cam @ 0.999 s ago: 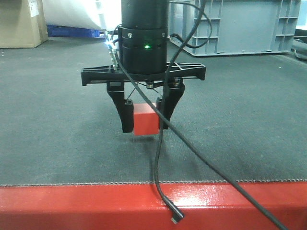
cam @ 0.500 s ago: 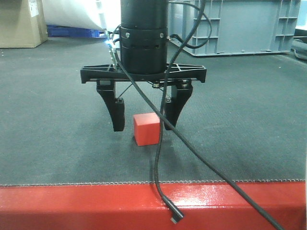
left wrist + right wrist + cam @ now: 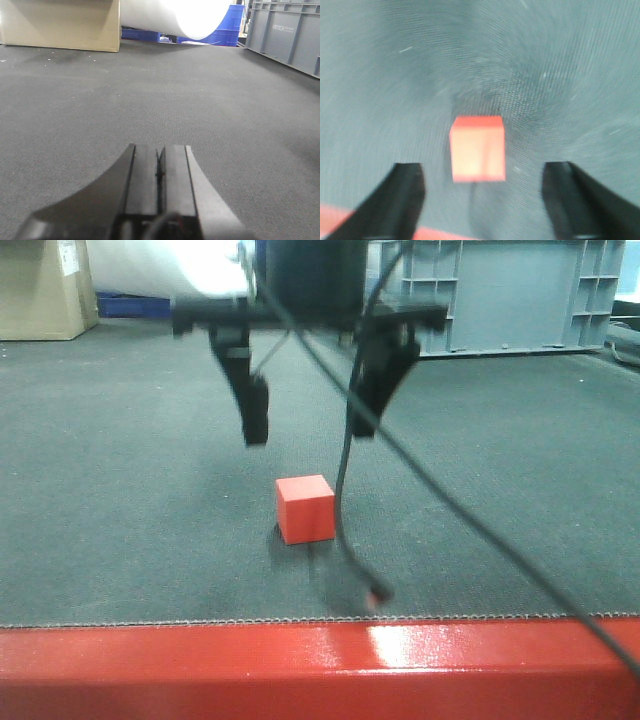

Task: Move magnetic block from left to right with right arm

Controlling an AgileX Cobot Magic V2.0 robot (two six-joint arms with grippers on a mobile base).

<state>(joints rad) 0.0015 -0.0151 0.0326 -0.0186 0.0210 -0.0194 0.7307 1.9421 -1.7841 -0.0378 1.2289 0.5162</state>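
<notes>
**One Red Cube on Mat, Right Claw Released Above It**

Counted left to right in the front view: one cardboard box (image 3: 45,288) at the far left edge, one right gripper (image 3: 310,420) with two black fingers spread wide and holding nothing, one grey crate (image 3: 510,295) at the back right. One magnetic block (image 3: 305,508) sits flat on the dark mat (image 3: 120,490), below and between the two fingers, touching neither. One black cable (image 3: 345,500) hangs just beside the block's right side. One glossy red table edge (image 3: 200,670) runs along the front.

Left wrist view: the left gripper (image 3: 159,167) has its two pads pressed together, clenched on nothing.

Right wrist view: blurred; one block centred between the two fingertips, apart from both.
</notes>
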